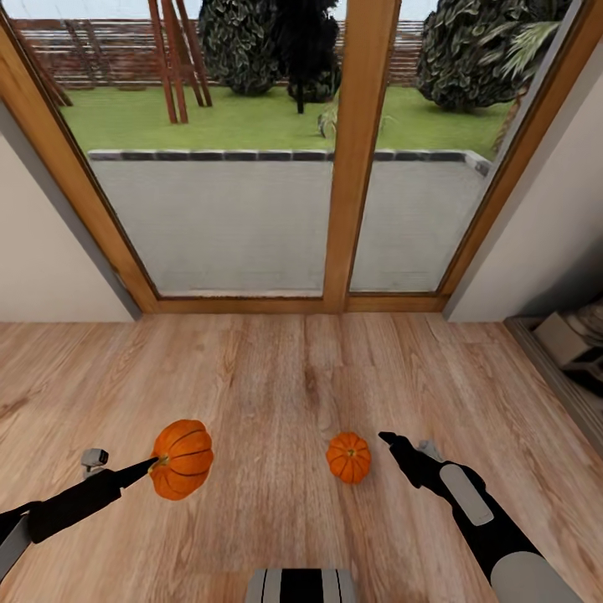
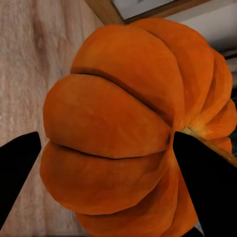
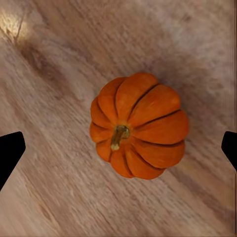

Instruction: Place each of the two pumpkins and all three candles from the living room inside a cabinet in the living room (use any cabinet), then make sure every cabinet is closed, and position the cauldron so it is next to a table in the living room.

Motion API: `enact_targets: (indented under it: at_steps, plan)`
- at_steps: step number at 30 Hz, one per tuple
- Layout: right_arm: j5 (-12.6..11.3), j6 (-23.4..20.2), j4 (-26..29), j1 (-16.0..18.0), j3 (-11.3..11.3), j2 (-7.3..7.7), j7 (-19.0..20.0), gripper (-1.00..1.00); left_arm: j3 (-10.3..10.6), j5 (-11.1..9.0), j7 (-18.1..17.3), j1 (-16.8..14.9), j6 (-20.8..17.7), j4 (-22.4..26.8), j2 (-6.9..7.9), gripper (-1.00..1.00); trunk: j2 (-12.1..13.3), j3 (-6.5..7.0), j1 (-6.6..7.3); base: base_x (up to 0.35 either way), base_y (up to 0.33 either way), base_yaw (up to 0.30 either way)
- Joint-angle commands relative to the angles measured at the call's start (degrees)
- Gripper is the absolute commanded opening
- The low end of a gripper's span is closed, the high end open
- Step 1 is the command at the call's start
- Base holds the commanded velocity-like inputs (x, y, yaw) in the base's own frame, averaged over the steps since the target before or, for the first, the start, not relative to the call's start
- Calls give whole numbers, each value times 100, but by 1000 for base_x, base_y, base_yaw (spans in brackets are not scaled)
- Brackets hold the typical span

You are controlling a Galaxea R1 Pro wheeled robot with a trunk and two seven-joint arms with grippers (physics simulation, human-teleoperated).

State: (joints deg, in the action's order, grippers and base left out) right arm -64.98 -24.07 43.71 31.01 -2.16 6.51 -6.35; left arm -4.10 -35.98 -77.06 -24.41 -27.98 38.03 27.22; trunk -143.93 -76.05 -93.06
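Left hand (image 1: 153, 463) pinching one pumpkin (image 1: 182, 459), lifted off the wood floor (image 1: 276, 377), fingers (image 2: 17, 170) on either side of its ribbed body. Second pumpkin (image 1: 348, 456) sits upright on the floor, in front of the glass door (image 1: 251, 209), stem up. Right hand (image 1: 394, 441) hovers just beside the second pumpkin, spread wide, not touching it; fingertips (image 3: 10, 150) well apart on both sides.

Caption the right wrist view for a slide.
Open right gripper poised above a pumpkin sitting stem-up on the wooden floor.
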Motion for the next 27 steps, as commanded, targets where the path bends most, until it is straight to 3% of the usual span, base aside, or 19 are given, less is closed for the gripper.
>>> enact_targets:
  at_steps: [1, 14, 27]
  plan:
    - [-60, -2, 9, 1, -24, 7, -52, 100, -2, -22, -10, -2, -58, 3, 2, -100, -3, -27, -1, 0, 0, 0]
    - [-63, -12, 15, 1, -38, 8, 39, 100, 17, -22, -5, -2, -58, 139, -22, -100, -21, -315, -35, 0, 0, 0]
    - [-67, -137, 34, 1, -22, 8, 446, 100, 33, -23, -11, -7, -67, 353, -61, -100, -38, -603, -68, 0, 0, 0]
